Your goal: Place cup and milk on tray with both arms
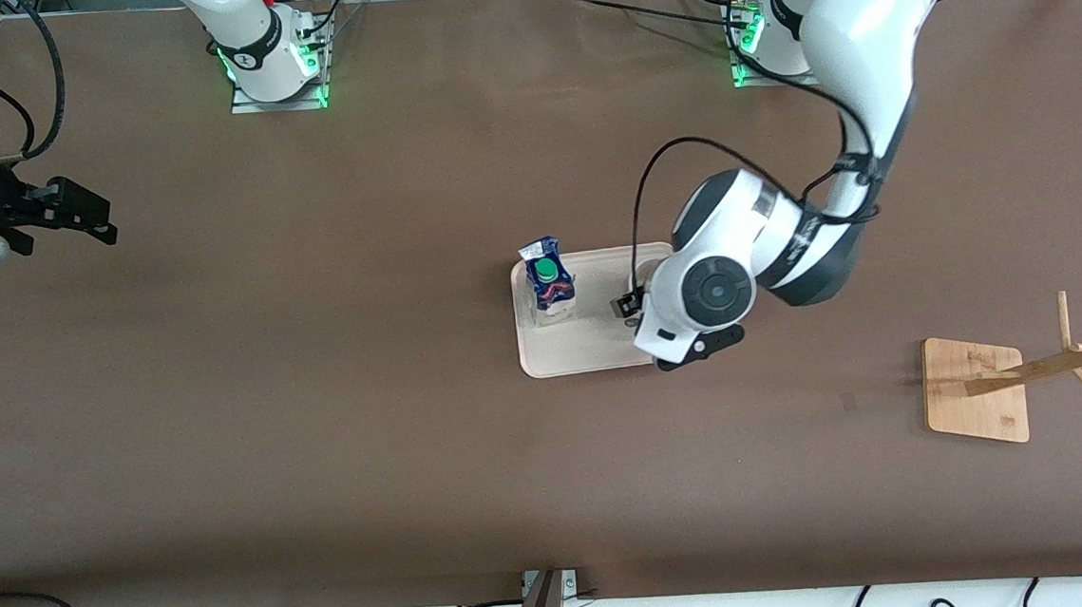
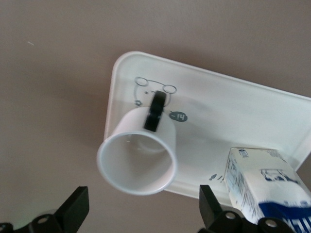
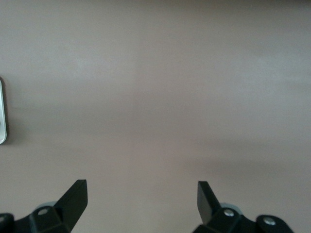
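We see the cup (image 2: pixel 137 154) standing on the tray (image 1: pixel 592 352), at the end toward the left arm, with the milk (image 1: pixel 549 289) upright at the tray's other end, so both sit where the task wants them. Our left end effector (image 2: pixel 141 213) hovers over the cup, spread wide and holding nothing. Our right end effector (image 3: pixel 141 208) waits, likewise spread and empty, above bare tabletop (image 1: pixel 320 405).

The left arm reaches from its base and bends down over the tray (image 1: pixel 592 352), its wrist pointing downward; the left claw (image 2: pixel 141 208) hangs above it with fingers spread wide apart. The right arm waits far off toward its own end of the tabletop (image 1: pixel 320 405), the right claw (image 3: pixel 141 201) likewise spread wide, holding nothing.
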